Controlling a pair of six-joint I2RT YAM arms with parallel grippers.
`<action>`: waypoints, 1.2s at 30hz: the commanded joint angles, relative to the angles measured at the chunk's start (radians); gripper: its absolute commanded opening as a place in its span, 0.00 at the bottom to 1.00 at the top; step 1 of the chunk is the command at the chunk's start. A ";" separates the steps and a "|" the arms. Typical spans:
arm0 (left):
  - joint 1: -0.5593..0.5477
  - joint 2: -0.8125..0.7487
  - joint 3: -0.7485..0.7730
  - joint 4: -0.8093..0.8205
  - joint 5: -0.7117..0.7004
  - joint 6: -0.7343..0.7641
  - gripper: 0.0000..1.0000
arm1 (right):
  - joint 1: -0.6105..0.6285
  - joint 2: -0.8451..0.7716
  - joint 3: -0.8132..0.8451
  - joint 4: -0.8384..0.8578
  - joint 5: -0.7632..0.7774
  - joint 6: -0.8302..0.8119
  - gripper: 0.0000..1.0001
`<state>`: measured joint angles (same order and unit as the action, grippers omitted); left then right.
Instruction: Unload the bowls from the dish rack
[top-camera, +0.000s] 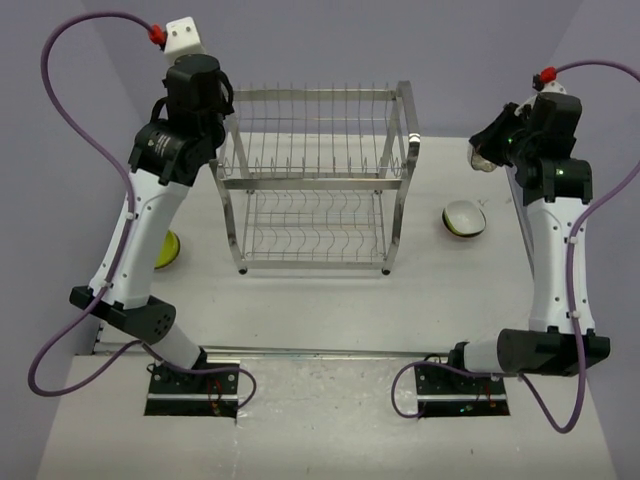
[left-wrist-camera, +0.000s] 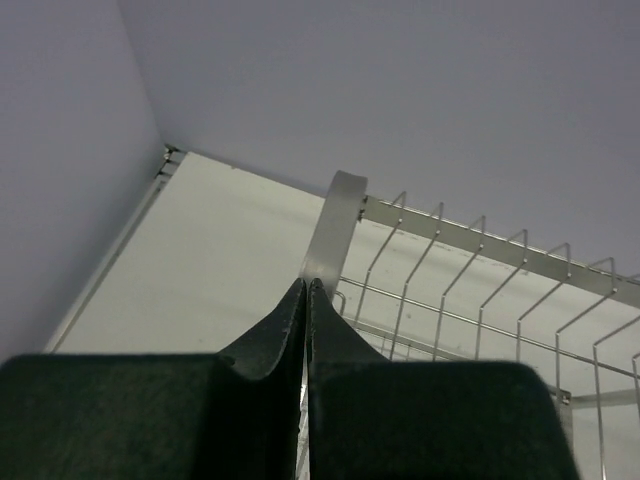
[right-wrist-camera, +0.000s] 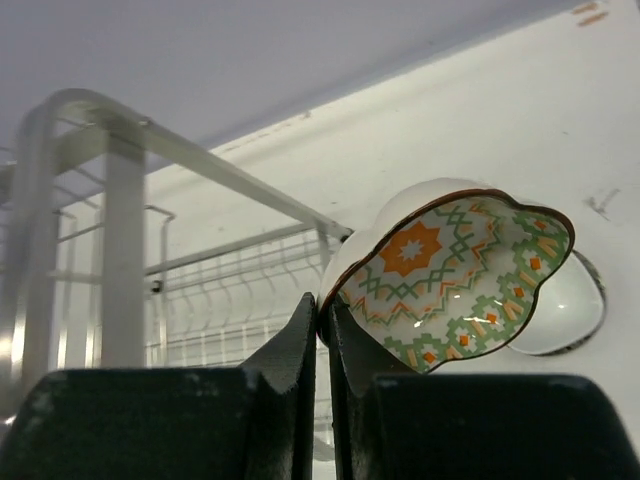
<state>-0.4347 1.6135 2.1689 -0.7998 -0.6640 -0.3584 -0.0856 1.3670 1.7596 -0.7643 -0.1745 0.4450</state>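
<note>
Right wrist: my right jaws pinch the patterned bowl (right-wrist-camera: 450, 275) by its rim so it hangs clear of the dish rack (right-wrist-camera: 120, 250). My left jaws are closed, empty.

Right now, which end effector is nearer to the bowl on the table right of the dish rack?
Right. The right end effector, holding a patterned bowl, is just beyond that table bowl; the left end effector is at the dish rack's far-left post.
</note>
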 joint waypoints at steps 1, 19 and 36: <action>0.004 -0.030 -0.012 -0.029 -0.183 -0.001 0.00 | -0.003 0.024 -0.028 -0.001 0.162 -0.055 0.00; 0.306 0.065 -0.116 -0.018 0.004 -0.093 0.00 | -0.003 0.262 -0.041 -0.056 0.222 -0.086 0.00; 0.427 0.059 -0.320 0.109 0.130 -0.086 0.00 | -0.003 0.403 -0.106 -0.073 0.253 -0.097 0.00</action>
<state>-0.0227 1.6794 1.8557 -0.7540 -0.5591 -0.4351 -0.0856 1.7615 1.6188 -0.8448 0.0433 0.3679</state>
